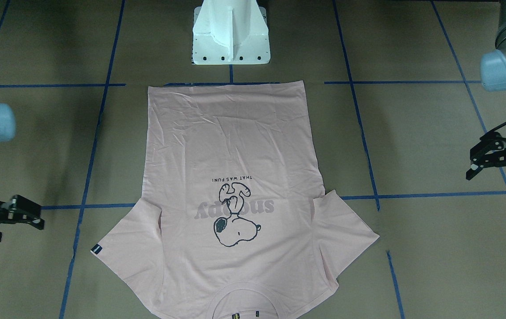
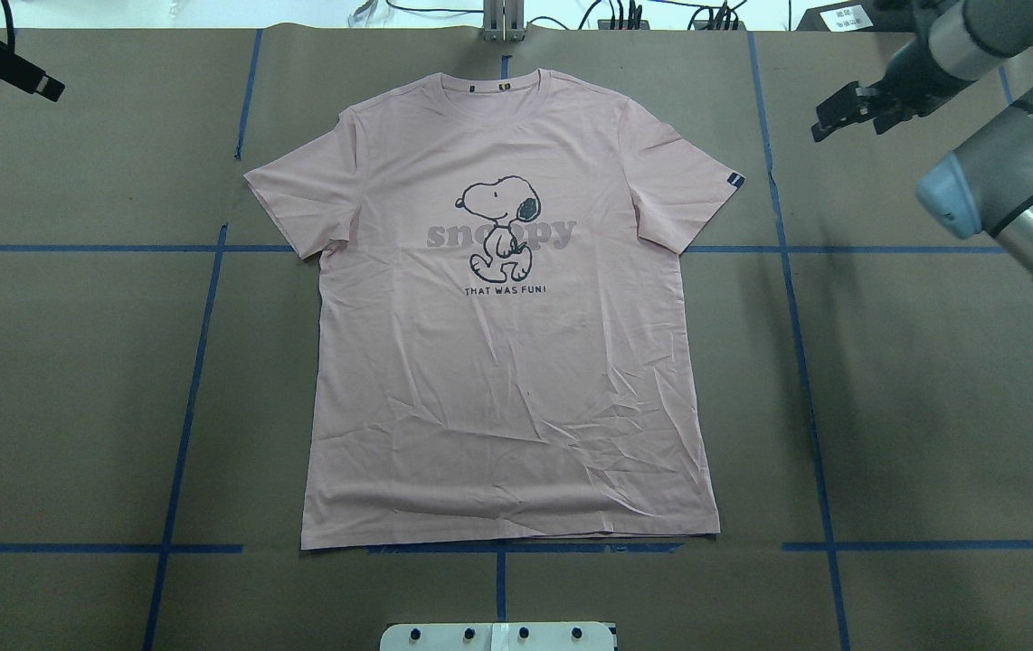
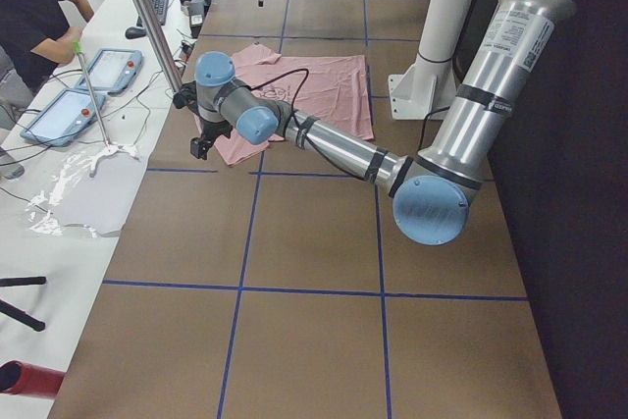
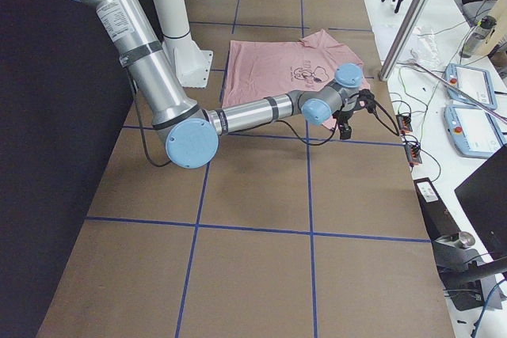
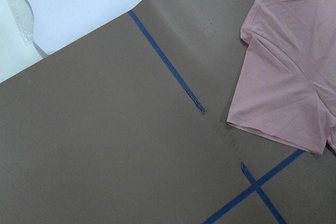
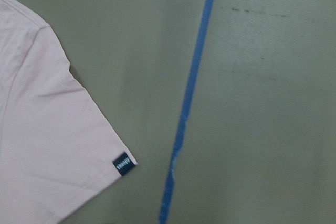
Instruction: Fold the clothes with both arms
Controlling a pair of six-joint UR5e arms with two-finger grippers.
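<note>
**A:** So, starting on the left: what is the left gripper (image 1: 495, 184) doing?

**B:** It hangs over the table (image 2: 73, 380), well apart from the shirt (image 2: 507, 398). Its jaws are spread wide with nothing between them. Its wrist camera looks down on the near sleeve (image 5: 283, 93) and a cross of blue tape (image 5: 254, 184) just beside that sleeve's hem.

**A:** And the shirt itself?

**B:** It lies flat in the middle of the table, front up, so the Snoopy print (image 2: 503, 226) and its lettering show. The neck (image 2: 503, 90) is at the far edge, away from the robot. The bottom hem (image 2: 507, 541) runs along a tape line just in front of the white pedestal (image 1: 231, 33). Both sleeves are spread out to the sides. The lower half is creased and the chest is smoother.

**A:** Is anything touching it?

**B:** No, neither arm touches it.

**A:** What about the right side?

**B:** The right sleeve carries a small dark tag (image 2: 734, 179) at its hem. The right wrist camera shows that tag near a strip of tape. The right gripper (image 2: 847, 127) hangs beyond that sleeve, near the far edge of the table and apart from the cloth. Its jaws are also parted and hold nothing.
</note>
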